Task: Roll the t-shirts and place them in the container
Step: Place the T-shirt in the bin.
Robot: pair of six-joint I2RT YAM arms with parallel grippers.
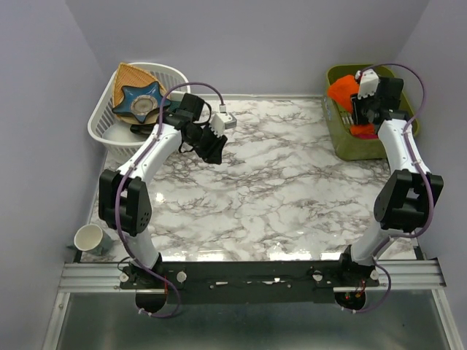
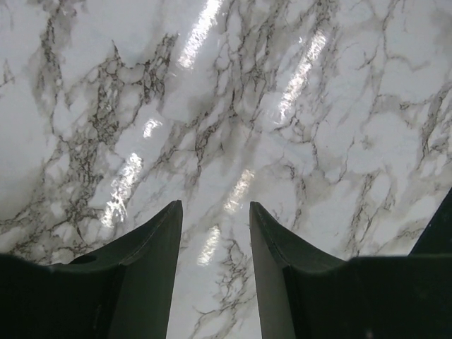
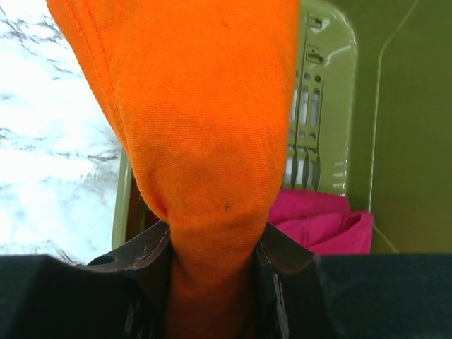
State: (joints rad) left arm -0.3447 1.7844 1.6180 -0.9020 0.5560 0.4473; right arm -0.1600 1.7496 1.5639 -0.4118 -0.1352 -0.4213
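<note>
Looking down from above, the left tool (image 1: pixel 213 148) hangs over the far left part of the marble tabletop (image 1: pixel 277 189), its fingers apart and nothing between them. Just behind and to the left of it stands a white basket (image 1: pixel 98 130) holding a tan woven piece (image 1: pixel 131 76) and a blue star-shaped thing (image 1: pixel 139 102). Well in front of that tool, at the near left corner, stands a paper cup (image 1: pixel 89 237). The right tool (image 1: pixel 359 120) is over a green bin (image 1: pixel 354 148) at the far right corner, and an orange t-shirt (image 1: pixel 341 90) bunches up just to its left, above the bin's rim.

Through the left wrist camera, the left tool (image 2: pixel 213 206) shows two dark fingers (image 2: pixel 152 254) standing open with a clear gap. Only the glossy tabletop (image 2: pixel 282 106) lies beyond them, apart from the tips.

Through the right wrist camera, the right tool (image 3: pixel 212 236) is clamped on the orange t-shirt (image 3: pixel 198 127). The cloth is pinched to a narrow neck between the fingers and spreads wide beyond the tips. Past the tool on the right is the green bin (image 3: pixel 399 141) with its slotted wall, and a pink cloth (image 3: pixel 325 220) lies inside it just beside the right finger. On the left of the tool a strip of tabletop (image 3: pixel 49 141) shows outside the bin.
</note>
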